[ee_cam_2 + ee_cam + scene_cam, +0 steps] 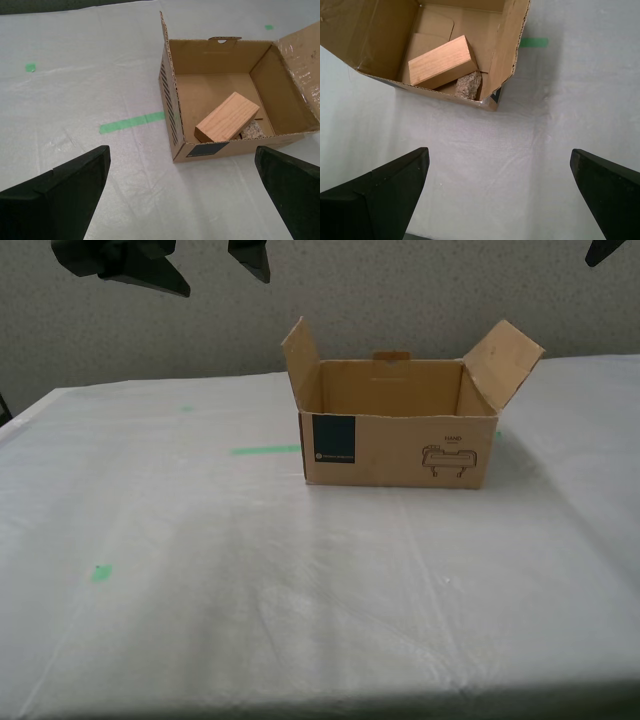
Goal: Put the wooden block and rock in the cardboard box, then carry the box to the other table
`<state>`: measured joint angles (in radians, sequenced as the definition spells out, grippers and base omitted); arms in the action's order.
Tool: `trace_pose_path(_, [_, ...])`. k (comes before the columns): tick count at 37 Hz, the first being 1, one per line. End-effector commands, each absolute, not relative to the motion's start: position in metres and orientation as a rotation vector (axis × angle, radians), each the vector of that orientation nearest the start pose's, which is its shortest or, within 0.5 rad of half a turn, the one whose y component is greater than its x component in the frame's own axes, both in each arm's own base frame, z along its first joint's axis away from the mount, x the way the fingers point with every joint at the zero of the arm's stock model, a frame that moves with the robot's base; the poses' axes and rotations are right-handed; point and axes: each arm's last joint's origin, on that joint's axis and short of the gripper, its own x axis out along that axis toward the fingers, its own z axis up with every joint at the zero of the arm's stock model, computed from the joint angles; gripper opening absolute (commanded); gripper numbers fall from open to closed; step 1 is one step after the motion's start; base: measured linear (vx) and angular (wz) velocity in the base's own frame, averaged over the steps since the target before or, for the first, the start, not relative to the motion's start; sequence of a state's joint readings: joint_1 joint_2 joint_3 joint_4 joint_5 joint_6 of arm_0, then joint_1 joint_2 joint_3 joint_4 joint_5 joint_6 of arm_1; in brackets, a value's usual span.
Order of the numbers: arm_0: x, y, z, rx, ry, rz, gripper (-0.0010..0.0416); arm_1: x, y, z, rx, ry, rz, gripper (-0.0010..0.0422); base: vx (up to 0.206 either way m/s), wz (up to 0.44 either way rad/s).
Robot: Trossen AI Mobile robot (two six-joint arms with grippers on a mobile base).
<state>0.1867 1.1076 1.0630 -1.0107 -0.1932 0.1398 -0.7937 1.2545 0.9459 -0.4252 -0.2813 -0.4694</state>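
A cardboard box (397, 430) stands on the other table (200, 570), with both grippers raised and holding nothing.

The wooden block (443, 62) lies tilted inside the box, resting on the rock (468, 85). The first gripper (500, 192) and second gripper (182, 190) hover ahead of the box's front, fingers spread wide, neither touching it. Neither arm looks clearly nearer. The table's wrinkled, glossy white sheet carries green tape marks (265, 450); a plain speckled wall (420, 290) stands behind.
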Motion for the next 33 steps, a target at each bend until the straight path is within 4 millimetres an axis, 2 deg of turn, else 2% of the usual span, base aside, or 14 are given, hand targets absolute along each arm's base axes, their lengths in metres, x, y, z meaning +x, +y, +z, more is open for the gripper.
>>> trace_pose_path(1, [0.1924, 0.042, 0.3051, 0.13, 1.082, 0.266, 0.0394, 0.1885, -0.1802, 0.2736, -0.068, 0.728, -0.327, 0.0396, 0.0, 0.0])
trace_pose_path(33, [0.1924, 0.042, 0.3051, 0.13, 1.082, 0.266, 0.0393, 0.1886, -0.1802, 0.2736, -0.068, 0.728, -0.327, 0.0396, 0.0, 0.0])
